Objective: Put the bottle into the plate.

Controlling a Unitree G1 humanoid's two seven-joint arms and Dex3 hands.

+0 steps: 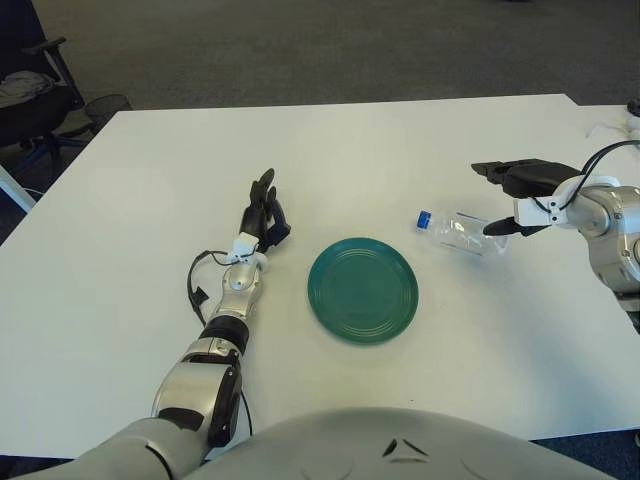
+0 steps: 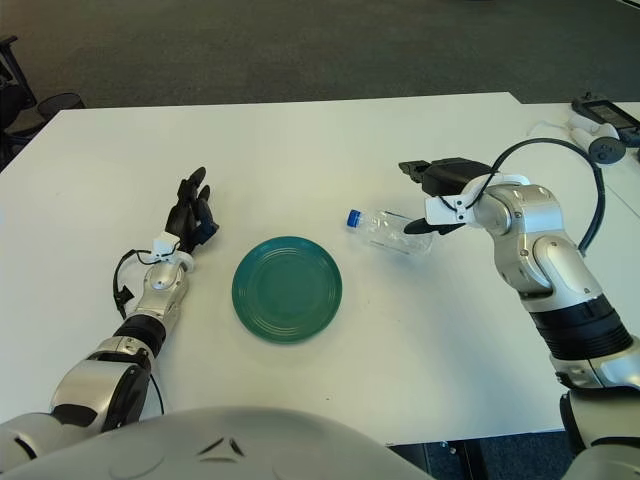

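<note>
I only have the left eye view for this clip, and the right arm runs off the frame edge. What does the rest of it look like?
Observer: The right eye view shows the whole forearm, bent at the elbow, with the right hand open at the bottle's base end.
Operator: Where does the black cable go?
Observer: The cable loops from the hand out over the table and back to the forearm.
Operator: Anything at the far right corner?
Observer: A small grey device with a white cord lies there. The left hand shows left of the plate.
</note>
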